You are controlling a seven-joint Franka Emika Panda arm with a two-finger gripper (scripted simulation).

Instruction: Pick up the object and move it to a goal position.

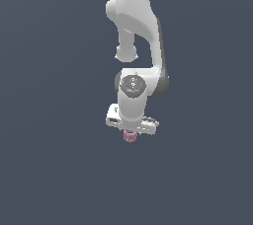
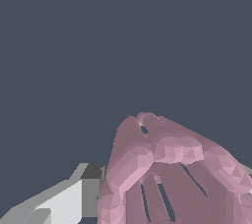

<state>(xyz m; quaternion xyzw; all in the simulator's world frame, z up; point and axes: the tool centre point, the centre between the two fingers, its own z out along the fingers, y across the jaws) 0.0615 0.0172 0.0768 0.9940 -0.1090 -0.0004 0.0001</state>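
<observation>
Holding the object between widely set jaws, the gripper had 1 step apparently done: the pick-up. In the wrist view the object filled the foreground beside 1 finger. Transfer remained; no goal marker was visible.

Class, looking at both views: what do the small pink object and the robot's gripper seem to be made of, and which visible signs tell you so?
Pink object: looks like matte moulded plastic or rubber, with flat faceted shading, slotted ribbed walls and no gloss; being a render, this stays uncertain.
Gripper: looks like smooth white painted plastic or metal with a soft sheen, and a grey finger that looks duller.
</observation>
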